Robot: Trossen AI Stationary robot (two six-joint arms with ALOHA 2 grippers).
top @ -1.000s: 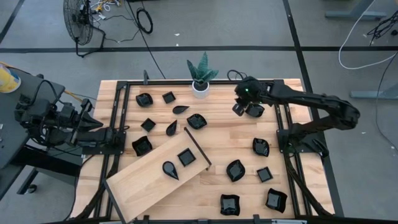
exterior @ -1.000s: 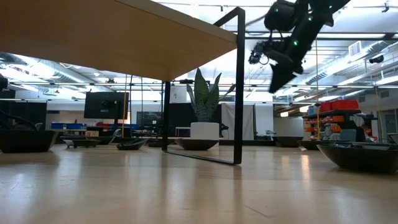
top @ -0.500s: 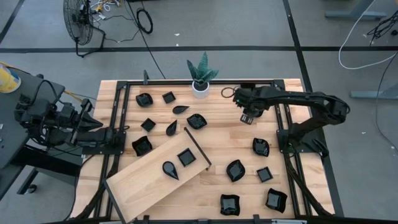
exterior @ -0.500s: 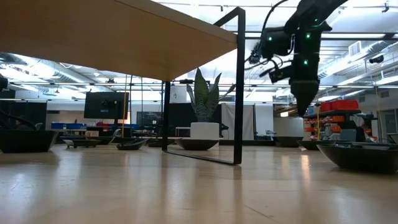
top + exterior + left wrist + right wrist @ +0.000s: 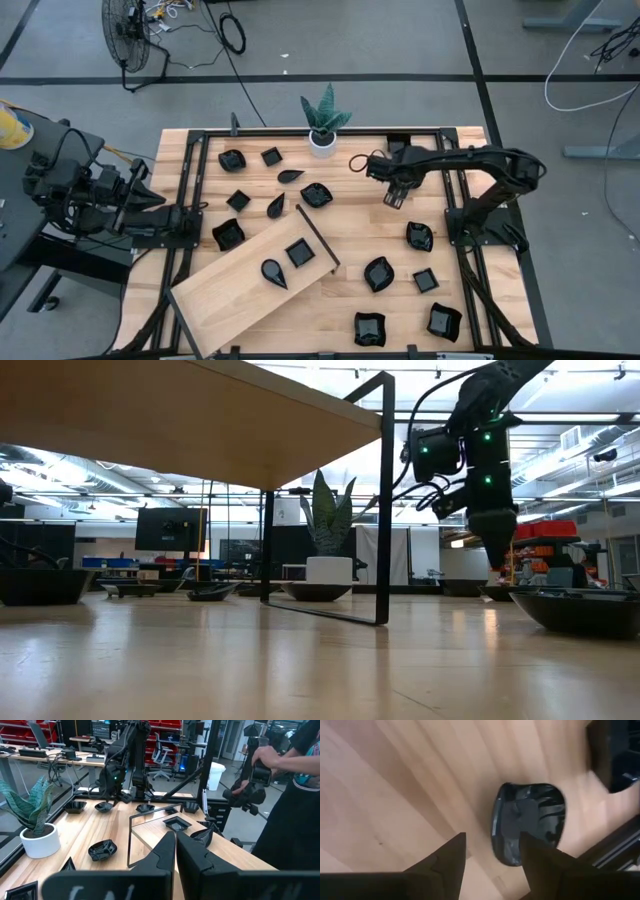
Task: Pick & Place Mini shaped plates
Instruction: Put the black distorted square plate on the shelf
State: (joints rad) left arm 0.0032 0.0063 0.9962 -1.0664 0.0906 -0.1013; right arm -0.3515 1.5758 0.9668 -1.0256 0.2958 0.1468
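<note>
Mini shaped plates (image 5: 420, 236) lie scattered over my counter (image 5: 350, 215), a cluster at the far left, more along the right side and near edge, and two already sit on the tilted wooden board (image 5: 235, 285) at near left. Since a second ago I have moved the right arm a little toward the near edge and brought its end effector (image 5: 393, 193) down over the far-middle of the counter, just right of the white pot with the plant (image 5: 322, 140). Its fingers have spread apart as it came, and they now stand open and empty.

Through the right wrist camera I see one glossy rounded plate (image 5: 530, 822) directly ahead, one finger (image 5: 542, 855) overlapping its edge and the other (image 5: 447, 855) over bare wood beside it. In the overhead view the arm covers that plate, so I cannot say for sure how close the tips are to it; the level view suggests they are above the surface yet.

To me this reads as the approach to the next pick: line up, drop, then close across the rim.

The left end effector (image 5: 176, 851) waits off the left edge of the counter, fingers pressed together, holding nothing.
</note>
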